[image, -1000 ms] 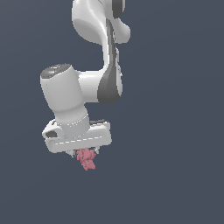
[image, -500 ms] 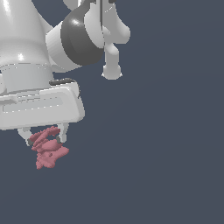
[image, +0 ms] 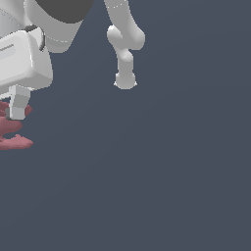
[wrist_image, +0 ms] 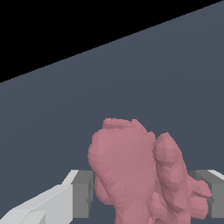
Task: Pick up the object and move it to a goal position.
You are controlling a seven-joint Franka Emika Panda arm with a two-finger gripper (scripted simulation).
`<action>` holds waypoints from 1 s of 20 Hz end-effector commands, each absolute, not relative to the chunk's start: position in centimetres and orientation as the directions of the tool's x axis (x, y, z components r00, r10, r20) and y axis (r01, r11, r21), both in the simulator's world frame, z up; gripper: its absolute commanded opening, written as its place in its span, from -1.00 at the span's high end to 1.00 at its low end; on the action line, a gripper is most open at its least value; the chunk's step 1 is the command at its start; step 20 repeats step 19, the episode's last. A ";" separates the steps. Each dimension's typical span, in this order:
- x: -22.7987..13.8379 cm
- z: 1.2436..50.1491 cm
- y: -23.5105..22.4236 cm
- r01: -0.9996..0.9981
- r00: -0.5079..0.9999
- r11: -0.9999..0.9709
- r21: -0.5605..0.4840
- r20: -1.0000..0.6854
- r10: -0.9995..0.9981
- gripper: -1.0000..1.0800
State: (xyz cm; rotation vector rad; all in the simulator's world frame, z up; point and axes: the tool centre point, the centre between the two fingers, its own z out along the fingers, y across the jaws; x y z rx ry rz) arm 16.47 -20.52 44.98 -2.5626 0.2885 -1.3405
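**Insp. A:** Moved since the frame 0.5 s back: gripper (image: 10, 110) plus load have gone further toward the exterior view's left and now look larger, half cut off by that edge. A second ago the whole hand sat mid-frame. So the carry is under way, not a re-grasp.

**Insp. B:** Load status?

**A:** Pink-red lumpy object (image: 13, 133) hangs below the white hand, at the far left of the ext. view. One finger (image: 18, 102) shows in front of its upper lobes; the other finger is out of frame there. Wrist view confirms: object (wrist_image: 131, 170) fills the space between the grey pads (wrist_image: 83, 194), one each side, touching or near enough. Jaws clenched on the object, as far as both views show.

**B:** Resting on anything?

**A:** None seen. Only flat dark-grey background (image: 171, 186) around and below it. Judged airborne.

**B:** Slip since earlier?

**A:** Lobes jut below the fingers much as before; no obvious shift in the grip.

**B:** Goal position?

**A:** No marker visible in either view. Can't tell how far remains. Judgement: pick-up done, transport phase in hand. Risk: irregular shape, small pad contact, could rotate if the arm swings fast.
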 end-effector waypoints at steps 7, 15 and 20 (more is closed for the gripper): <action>14.5 48.9 -23.0 -0.081 0.460 -0.934 -0.348 0.818 -0.345 1.00; 13.6 50.3 -24.0 -0.084 0.421 -0.926 -0.369 0.829 -0.369 1.00; 13.6 50.4 -24.1 -0.084 0.417 -0.925 -0.372 0.830 -0.371 1.00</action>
